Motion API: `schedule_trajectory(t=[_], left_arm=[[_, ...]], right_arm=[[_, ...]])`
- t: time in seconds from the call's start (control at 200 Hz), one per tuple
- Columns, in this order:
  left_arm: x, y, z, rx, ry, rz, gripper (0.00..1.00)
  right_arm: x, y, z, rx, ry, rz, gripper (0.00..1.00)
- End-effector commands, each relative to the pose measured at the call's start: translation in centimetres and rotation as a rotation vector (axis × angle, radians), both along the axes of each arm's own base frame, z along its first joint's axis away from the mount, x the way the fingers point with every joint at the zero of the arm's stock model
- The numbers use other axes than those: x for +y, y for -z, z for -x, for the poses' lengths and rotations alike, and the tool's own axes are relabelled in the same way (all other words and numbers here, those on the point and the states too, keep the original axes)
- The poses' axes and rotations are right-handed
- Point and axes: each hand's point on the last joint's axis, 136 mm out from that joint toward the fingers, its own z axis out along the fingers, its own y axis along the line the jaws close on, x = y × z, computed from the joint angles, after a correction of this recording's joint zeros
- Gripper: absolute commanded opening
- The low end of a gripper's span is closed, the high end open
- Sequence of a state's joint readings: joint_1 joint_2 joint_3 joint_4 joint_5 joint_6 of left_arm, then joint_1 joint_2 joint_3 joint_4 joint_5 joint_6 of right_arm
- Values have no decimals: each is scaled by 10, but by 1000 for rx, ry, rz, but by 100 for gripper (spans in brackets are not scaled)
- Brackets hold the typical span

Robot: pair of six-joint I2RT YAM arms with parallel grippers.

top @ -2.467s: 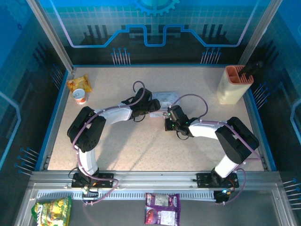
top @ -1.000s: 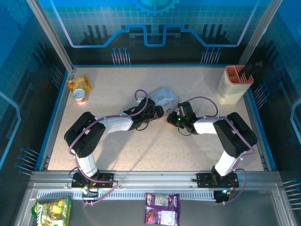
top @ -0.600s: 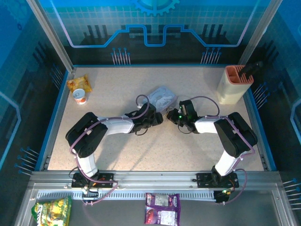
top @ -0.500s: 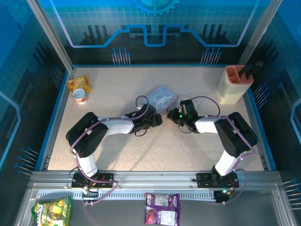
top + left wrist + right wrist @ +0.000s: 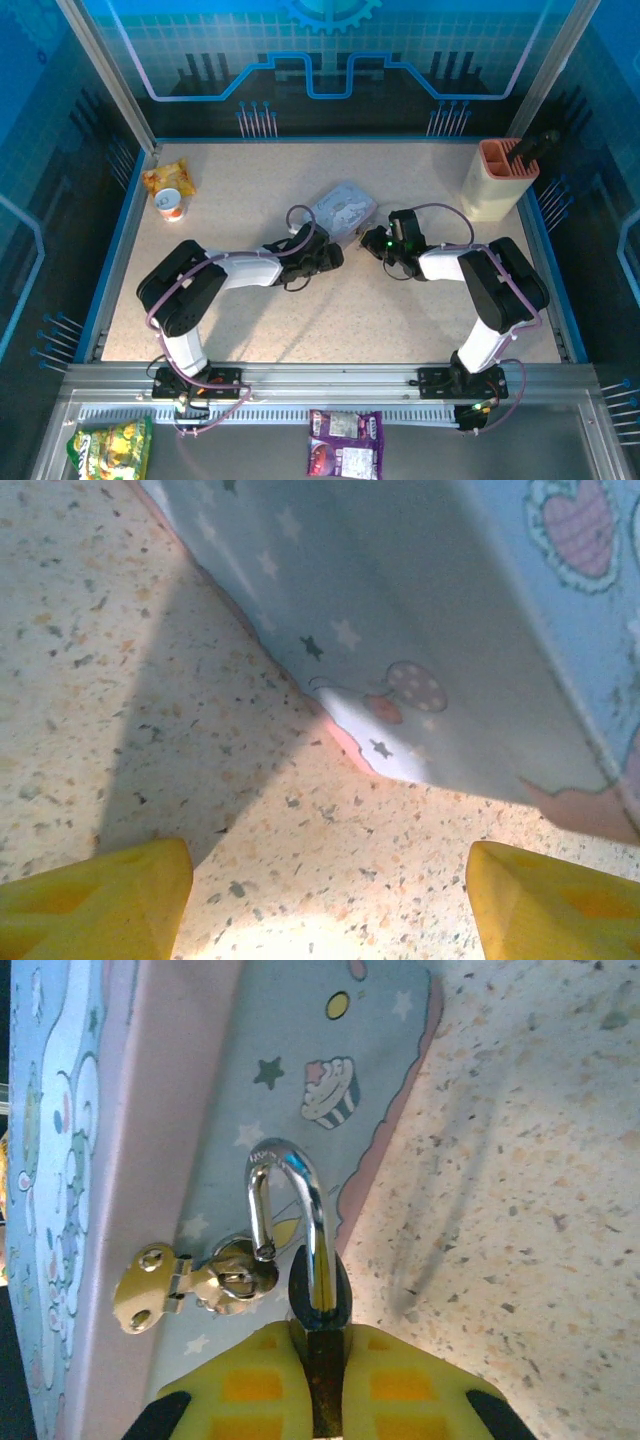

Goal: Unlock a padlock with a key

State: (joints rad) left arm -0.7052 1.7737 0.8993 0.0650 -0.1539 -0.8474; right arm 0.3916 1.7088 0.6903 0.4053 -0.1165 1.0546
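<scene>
**Padlock Gripped at the Tin's Clasp**

The right gripper (image 5: 320, 1345) is clenched on the dark body of the padlock (image 5: 316, 1260). The padlock's silvery shackle stands sprung open, its free end just beside the brassy hasp (image 5: 190, 1282) on the side of the pastel tin (image 5: 300, 1040). Whether the shackle passes through the hasp's loop cannot be told. On the tin's other side, the left gripper (image 5: 330, 900) sits low over the speckled worktop (image 5: 90, 680). It is released, its yellow fingers (image 5: 100, 900) wide apart with nothing between them and a corner of the tin just ahead. From above, both arms meet at the tin near the worktop's middle.
</scene>
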Motion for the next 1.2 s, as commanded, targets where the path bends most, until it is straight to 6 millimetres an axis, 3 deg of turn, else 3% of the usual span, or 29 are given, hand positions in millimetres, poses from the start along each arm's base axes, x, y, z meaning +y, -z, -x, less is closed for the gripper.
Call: schedule_trajectory(t=[0.0, 0.155, 0.305, 0.505, 0.72, 0.926, 1.196], left_arm=[[22, 9, 17, 35, -5, -78, 75], [25, -7, 15, -23, 7, -63, 75], [36, -26, 21, -115, 32, -40, 76], [64, -42, 40, -206, 61, -43, 78], [77, -65, 56, -294, 163, -104, 81], [82, -70, 71, -319, 210, -99, 82], [99, -59, 93, -291, 175, -67, 85]], right_arm=[[-6, 0, -3, -5, -2, 20, 0], [-7, -4, 4, -24, -57, 56, 0], [-7, -14, 23, -62, -166, 111, 0], [-13, -22, 69, -58, -331, 194, 0], [-10, -43, 118, -75, -534, 251, 0], [-3, -46, 153, -67, -648, 275, 0], [9, -26, 201, 43, -713, 254, 0]])
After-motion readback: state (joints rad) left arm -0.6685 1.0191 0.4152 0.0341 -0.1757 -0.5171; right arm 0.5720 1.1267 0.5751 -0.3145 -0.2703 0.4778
